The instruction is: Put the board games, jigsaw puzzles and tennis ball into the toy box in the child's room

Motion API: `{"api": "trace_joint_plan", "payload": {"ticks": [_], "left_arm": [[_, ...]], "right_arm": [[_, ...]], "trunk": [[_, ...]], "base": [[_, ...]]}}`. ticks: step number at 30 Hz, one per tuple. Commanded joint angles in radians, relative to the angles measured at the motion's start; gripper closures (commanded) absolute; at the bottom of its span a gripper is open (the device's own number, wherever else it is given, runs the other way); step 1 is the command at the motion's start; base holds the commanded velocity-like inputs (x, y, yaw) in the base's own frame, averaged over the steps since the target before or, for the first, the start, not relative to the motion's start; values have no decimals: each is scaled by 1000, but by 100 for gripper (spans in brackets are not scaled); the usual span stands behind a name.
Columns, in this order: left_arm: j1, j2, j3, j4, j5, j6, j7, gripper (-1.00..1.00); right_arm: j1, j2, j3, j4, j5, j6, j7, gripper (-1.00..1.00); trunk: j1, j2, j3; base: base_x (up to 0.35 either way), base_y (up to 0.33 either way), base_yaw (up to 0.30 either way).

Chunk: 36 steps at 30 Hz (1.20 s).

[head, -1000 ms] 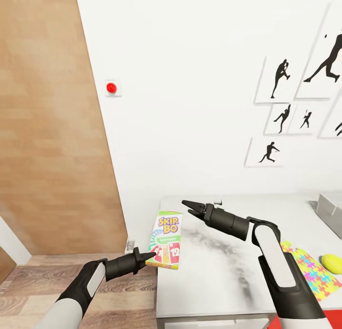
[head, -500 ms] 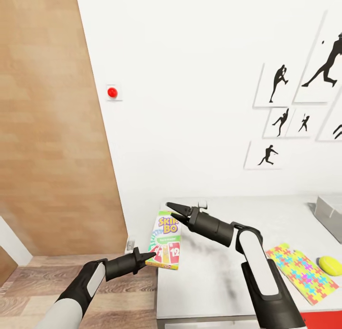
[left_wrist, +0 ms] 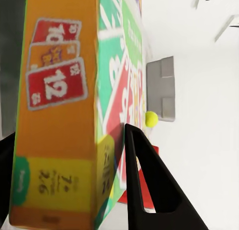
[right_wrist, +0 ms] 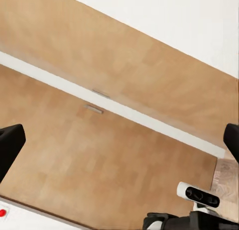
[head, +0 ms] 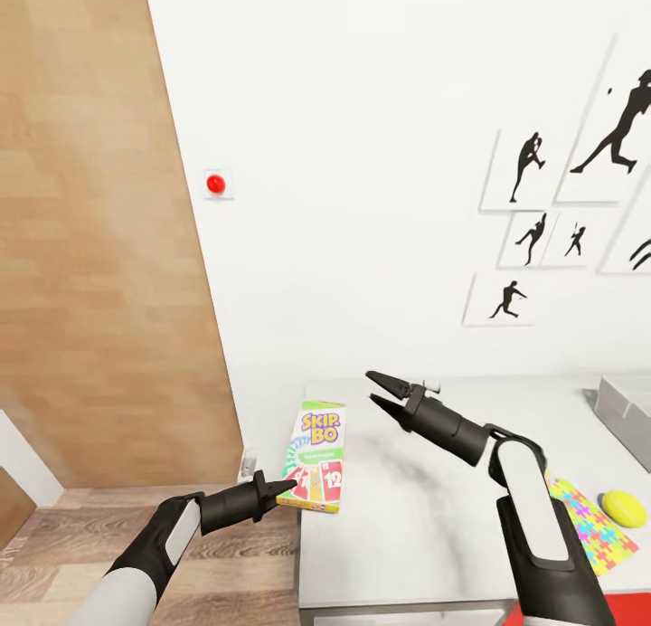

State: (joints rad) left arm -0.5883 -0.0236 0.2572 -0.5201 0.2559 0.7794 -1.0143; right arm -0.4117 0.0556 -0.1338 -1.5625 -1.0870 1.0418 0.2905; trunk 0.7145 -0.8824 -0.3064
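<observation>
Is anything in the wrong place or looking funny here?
Yes. The Skip-Bo board game is lying flat, face up, jutting over the edge at the table's left end, pinched in the left gripper. The jigsaw puzzle and tennis ball sit out on the table, not in the toy box.

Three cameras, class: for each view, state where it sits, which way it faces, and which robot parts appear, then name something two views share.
Head view: from the head, down over the table; left gripper holding the board game, right gripper open.
Left wrist view: along the gripper's fingers, towards the tennis ball and toy box.
Right wrist view: towards a wooden door; fingertips at the edges.
Shared: head and left wrist views show game, ball, box.
</observation>
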Motion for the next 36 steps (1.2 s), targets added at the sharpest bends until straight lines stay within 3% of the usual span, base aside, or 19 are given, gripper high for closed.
{"api": "trace_joint_plan", "payload": {"ticks": [1,3,8,16,22,36], "left_arm": [[-1,-1,5,0,-3,5,-2,100],[-1,-1,5,-1,-3,5,-3,100],[-1,-1,5,-1,-3,4,-3,100],[-1,0,7,-1,-3,5,-3,100],[-1,0,7,-1,-3,6,-3,100],[-1,4,2,-10,-4,18,-9,100]], "right_arm": [[0,-11,-10,0,10,5,13,-100],[6,-27,-18,1,10,3,19,-100],[37,-34,-22,0,15,-4,21,-100],[42,-34,-27,1,10,-5,25,-100],[43,-27,-58,1,7,-5,58,-100],[44,-24,-59,2,6,-6,61,-100]], "trunk": [[-4,6,2],[-11,20,8],[-31,55,24],[-61,111,49],[-84,153,68],[-138,251,112]], "base": [[0,0,0],[0,0,0],[0,0,0],[0,0,0],[0,0,0],[0,0,0]]}}
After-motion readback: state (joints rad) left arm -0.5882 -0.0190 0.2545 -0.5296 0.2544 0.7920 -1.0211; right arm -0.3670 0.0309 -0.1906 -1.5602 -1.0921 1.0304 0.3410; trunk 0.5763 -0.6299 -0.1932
